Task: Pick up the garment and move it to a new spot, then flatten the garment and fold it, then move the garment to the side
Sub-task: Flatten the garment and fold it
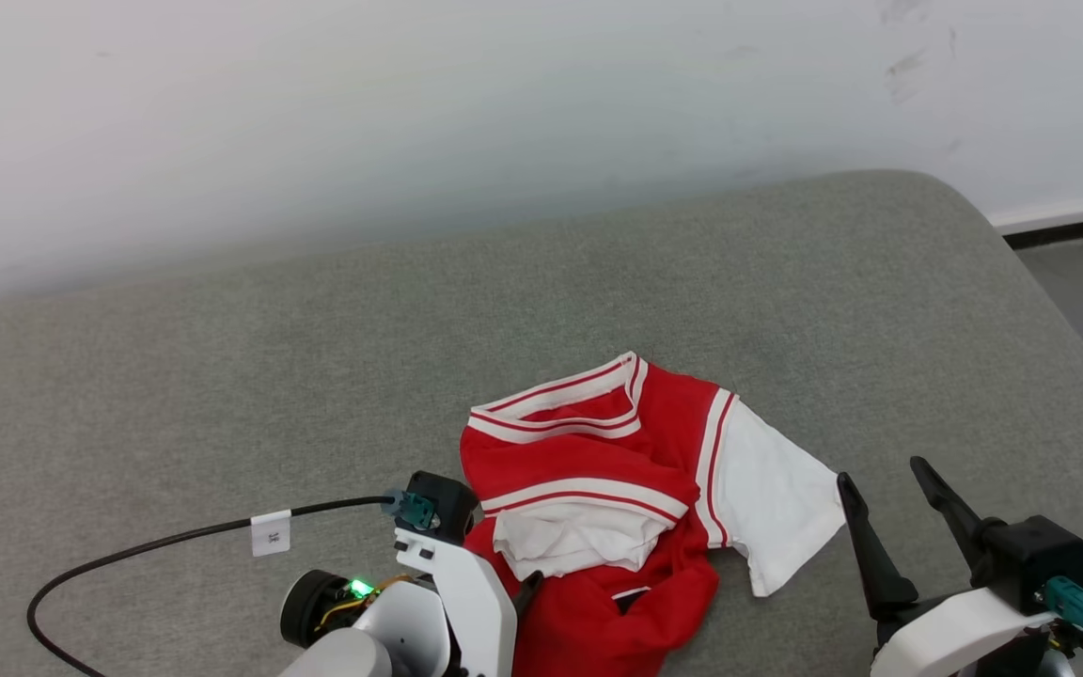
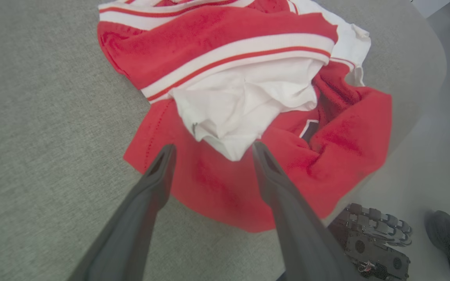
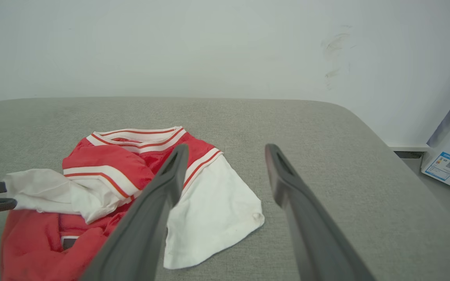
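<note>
- The garment (image 1: 598,451), a bright red soft T-shirt with white short sleeves and red-white striped trim, lies crumpled on the grey fabric cushion (image 1: 222,376), at the cushion's front edge and on its right half.
- No clean long axis shows. By my reading it runs collar to hem, with the striped collar (image 1: 556,400) toward the cushion's back and the bunched red body toward its front edge. One white sleeve (image 1: 772,498) points to the cushion's right side.
- You are on the flattening step: nothing is gripped now.
- Your left gripper (image 2: 213,145) has its fingers spread wide, close above the red body at the cushion's front edge. I cannot tell whether they touch it.
- Your right gripper (image 1: 880,470) is also spread wide and empty, over bare cushion just right of the sleeve.
- The next move probably calls for closing the left fingers on the tucked white sleeve and pulling it out to the left.
</note>
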Controlling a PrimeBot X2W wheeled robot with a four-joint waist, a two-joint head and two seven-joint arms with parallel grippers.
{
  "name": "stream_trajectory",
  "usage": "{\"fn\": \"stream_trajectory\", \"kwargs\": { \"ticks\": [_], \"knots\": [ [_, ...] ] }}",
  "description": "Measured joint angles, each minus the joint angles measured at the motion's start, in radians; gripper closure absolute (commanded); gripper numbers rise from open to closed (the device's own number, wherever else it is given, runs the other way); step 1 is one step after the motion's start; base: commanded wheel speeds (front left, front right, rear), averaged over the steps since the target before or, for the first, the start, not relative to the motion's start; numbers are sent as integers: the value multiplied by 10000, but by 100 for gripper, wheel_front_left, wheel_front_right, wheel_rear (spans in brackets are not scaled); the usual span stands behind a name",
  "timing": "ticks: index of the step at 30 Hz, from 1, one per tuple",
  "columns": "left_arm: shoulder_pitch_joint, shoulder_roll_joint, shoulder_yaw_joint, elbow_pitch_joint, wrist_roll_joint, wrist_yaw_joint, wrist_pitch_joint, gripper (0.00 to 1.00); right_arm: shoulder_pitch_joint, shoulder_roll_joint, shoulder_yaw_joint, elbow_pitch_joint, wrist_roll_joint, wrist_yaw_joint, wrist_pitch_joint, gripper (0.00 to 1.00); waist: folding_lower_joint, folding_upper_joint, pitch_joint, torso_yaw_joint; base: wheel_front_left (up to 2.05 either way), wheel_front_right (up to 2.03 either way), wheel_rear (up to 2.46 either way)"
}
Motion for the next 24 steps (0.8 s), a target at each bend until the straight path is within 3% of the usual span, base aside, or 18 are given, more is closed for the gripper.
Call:
{"fn": "stream_trajectory", "kwargs": {
  "ticks": [3, 4, 6, 14, 24],
  "knots": [
    [-79, 107, 0, 27, -123, 23, 351, 3, -34, 6, 111, -8, 25, 0, -19, 0, 0, 0, 184, -101, 0, 0, 0],
    [-158, 117, 12, 21, -136, 23, 380, 54, -43, 10, 153, -2, 46, 2, -19, 0, 0, 0, 238, -133, 0, 0, 0],
    [-319, 142, 25, -13, -100, -56, 316, 100, -58, 10, 182, 10, 92, 0, -63, 0, 0, 0, 325, -185, 0, 0, 0],
    [-536, 318, 472, -190, 67, 167, -416, 100, -127, 6, 73, 123, 165, 0, -121, 0, 0, 0, 335, -6, 0, 0, 0],
    [643, 1778, 2178, -1043, 136, 1624, -1446, 100, -131, -102, -171, 59, 282, 0, 69, 0, 0, 0, 351, 797, 0, 0, 0]
  ]
}}
